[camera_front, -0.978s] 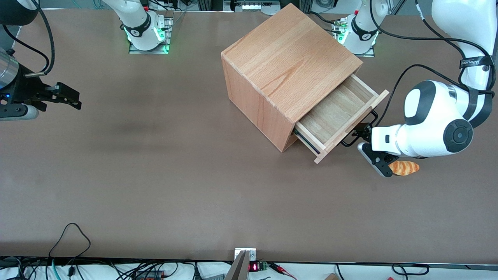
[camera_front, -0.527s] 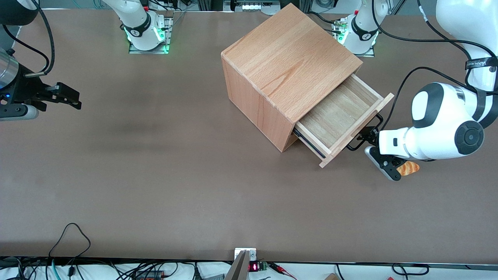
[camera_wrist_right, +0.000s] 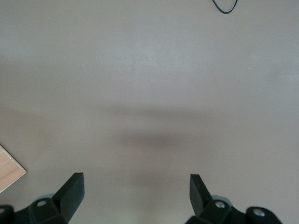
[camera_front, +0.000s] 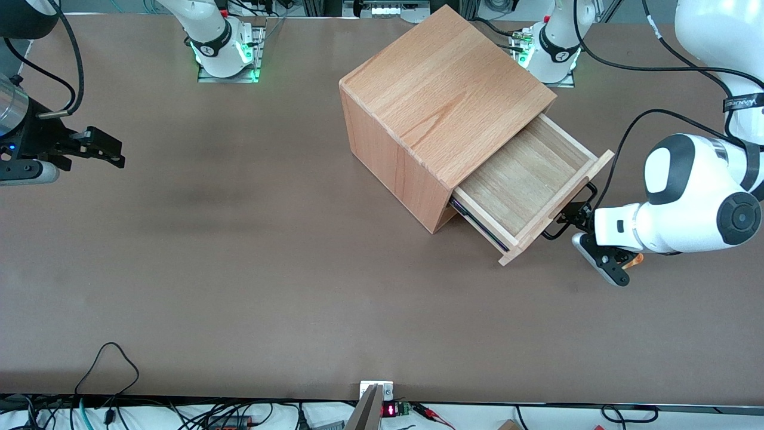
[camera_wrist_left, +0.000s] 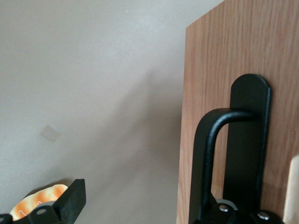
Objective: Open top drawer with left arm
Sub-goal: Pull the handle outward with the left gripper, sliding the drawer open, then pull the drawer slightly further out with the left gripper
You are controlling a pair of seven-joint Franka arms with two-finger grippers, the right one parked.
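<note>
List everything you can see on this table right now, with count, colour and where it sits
Wooden casing: one, light beech, on the table toward the working arm's end.
Top drawer: one, beech, pulled well out of the casing, nothing visible inside.
Drawer handle: one, black wire, on the drawer front.
Croissant-like item: one, orange, on the table beneath the gripper, mostly hidden.
Table: one, brown.
Left arm: one, white, in front of the drawer.
Gripper: one, black fingers, hooked at the handle.

High front overview; close wrist view, perhaps sharing the top drawer (camera_front: 531,179) handle (camera_wrist_left: 212,154).
</note>
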